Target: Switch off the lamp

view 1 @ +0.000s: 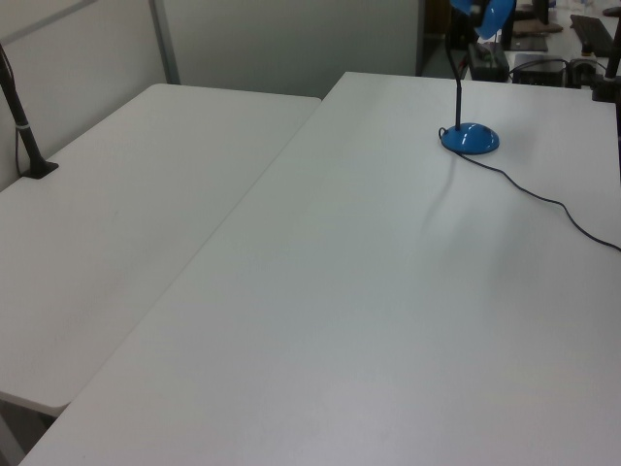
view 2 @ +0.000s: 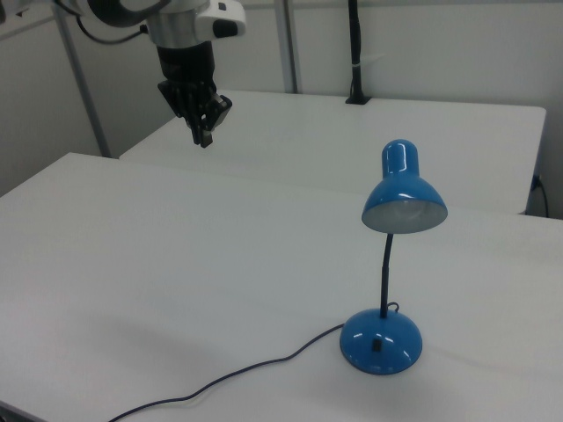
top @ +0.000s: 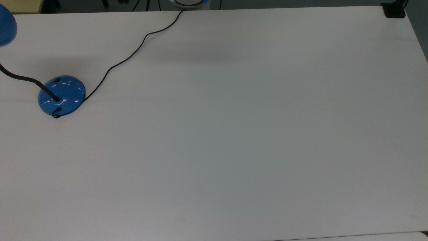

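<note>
Two white tables [view 1: 320, 320] [view 1: 116, 214] stand side by side, with a black post [view 1: 21, 126] clamped on one.

lamp [top: 61, 95] shade cut by top view's left edge; cord [top: 133, 55] end past table [top: 254, 134] edge
</note>
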Robot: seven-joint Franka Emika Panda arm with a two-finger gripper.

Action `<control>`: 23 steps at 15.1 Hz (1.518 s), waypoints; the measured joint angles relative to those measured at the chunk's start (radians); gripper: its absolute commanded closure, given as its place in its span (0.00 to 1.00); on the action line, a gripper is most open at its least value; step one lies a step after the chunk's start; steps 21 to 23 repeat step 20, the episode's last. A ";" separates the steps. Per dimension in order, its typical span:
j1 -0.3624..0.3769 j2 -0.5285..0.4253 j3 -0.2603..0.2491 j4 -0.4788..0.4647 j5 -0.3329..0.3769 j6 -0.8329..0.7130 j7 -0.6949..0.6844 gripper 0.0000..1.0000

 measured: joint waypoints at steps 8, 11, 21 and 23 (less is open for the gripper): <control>0.020 0.024 0.022 -0.065 -0.161 0.015 -0.121 0.00; 0.018 0.020 0.022 -0.063 -0.161 0.015 -0.122 0.00; 0.022 -0.034 0.027 -0.125 -0.115 0.082 -0.077 0.00; 0.022 -0.034 0.027 -0.125 -0.115 0.082 -0.077 0.00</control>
